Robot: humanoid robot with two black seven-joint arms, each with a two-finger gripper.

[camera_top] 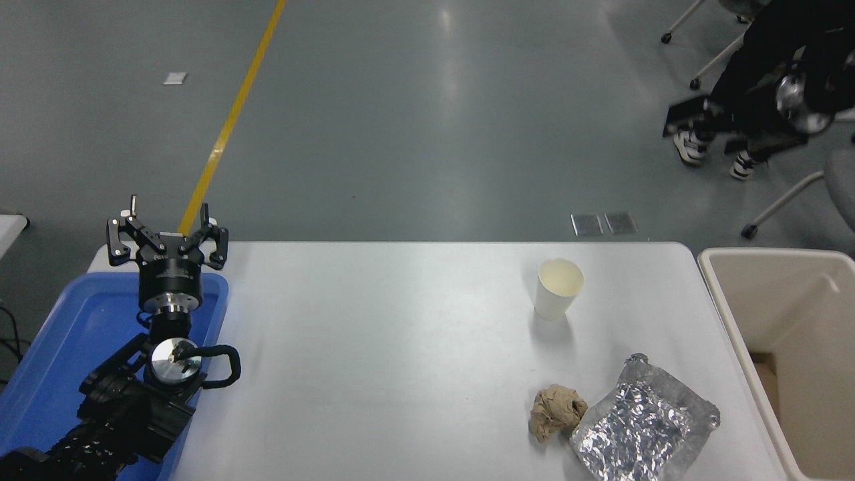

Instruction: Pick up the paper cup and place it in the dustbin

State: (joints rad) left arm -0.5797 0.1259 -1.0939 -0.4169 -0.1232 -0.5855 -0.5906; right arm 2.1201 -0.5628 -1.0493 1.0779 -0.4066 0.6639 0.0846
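The paper cup stands upright on the white table, towards the far right, nothing touching it. The beige dustbin sits just past the table's right edge. My right gripper is raised high at the picture's upper right, far above and beyond the cup, blurred by motion and seen against a person's dark legs. My left gripper is parked open and empty over the blue tray at the lower left.
A crumpled brown paper ball and a crinkled silver foil bag lie at the table's near right. The blue tray is at the left edge. A person's legs and chair wheels are on the floor beyond.
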